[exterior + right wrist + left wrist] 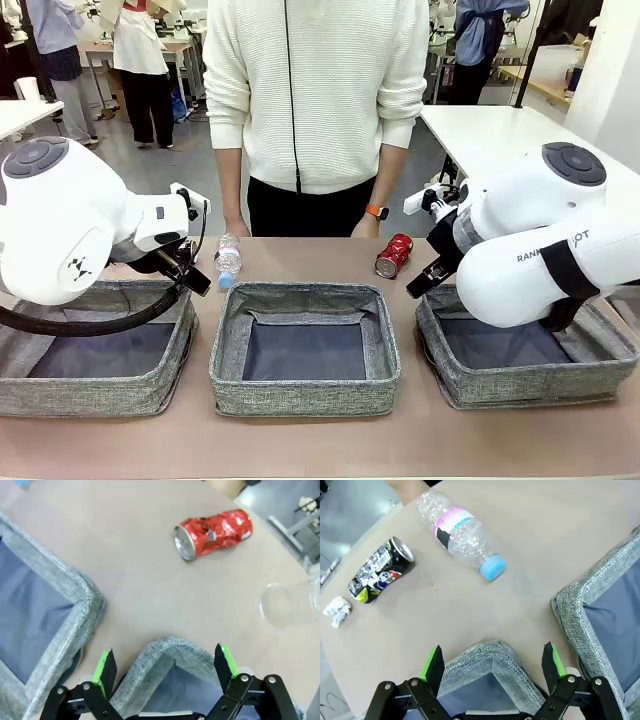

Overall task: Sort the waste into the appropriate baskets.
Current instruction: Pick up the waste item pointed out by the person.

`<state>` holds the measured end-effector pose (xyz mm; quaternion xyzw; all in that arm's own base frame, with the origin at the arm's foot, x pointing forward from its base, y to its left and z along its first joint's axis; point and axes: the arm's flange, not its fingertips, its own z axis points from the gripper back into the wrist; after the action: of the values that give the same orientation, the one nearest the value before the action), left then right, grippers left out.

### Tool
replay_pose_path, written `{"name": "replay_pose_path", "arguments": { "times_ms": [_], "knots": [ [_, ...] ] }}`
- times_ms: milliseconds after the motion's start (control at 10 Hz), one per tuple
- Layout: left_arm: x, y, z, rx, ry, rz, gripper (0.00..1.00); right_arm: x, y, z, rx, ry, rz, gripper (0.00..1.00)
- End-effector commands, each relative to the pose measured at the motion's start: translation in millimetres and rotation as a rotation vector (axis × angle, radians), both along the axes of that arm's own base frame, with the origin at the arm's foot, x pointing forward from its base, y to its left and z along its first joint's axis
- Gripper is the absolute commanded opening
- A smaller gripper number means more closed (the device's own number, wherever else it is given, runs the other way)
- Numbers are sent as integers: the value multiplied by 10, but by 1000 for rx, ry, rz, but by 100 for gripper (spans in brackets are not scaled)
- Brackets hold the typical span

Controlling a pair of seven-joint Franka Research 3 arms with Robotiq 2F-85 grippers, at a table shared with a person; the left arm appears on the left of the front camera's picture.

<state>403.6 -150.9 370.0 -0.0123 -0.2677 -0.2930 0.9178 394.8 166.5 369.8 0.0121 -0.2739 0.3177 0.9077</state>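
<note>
Crushed red can point(212, 532), well beyond right tool point(165, 655)

Grey woven baskets point(305, 395), a red can point(212, 532), a clear blue-capped bottle point(457, 530).

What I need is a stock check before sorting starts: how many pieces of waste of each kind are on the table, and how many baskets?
Cans: 2, crushed red can and crushed dark can
Bottles: 1, clear bottle
Cups: 1, clear cup
Paper: 1, white paper wad
Baskets: 3, left basket, middle basket, right basket
Total: 5 waste pieces, 3 baskets
</note>
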Motion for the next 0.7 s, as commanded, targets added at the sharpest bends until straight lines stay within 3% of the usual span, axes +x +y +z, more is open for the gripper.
{"name": "replay_pose_path", "arguments": {
  "times_ms": [0,600],
  "knots": [
    [0,0,0,0,0,0,100,0,0,6,0,-1,0,100],
    [0,0,0,0,0,0,100,0,0,6,0,-1,0,100]
  ]
}}
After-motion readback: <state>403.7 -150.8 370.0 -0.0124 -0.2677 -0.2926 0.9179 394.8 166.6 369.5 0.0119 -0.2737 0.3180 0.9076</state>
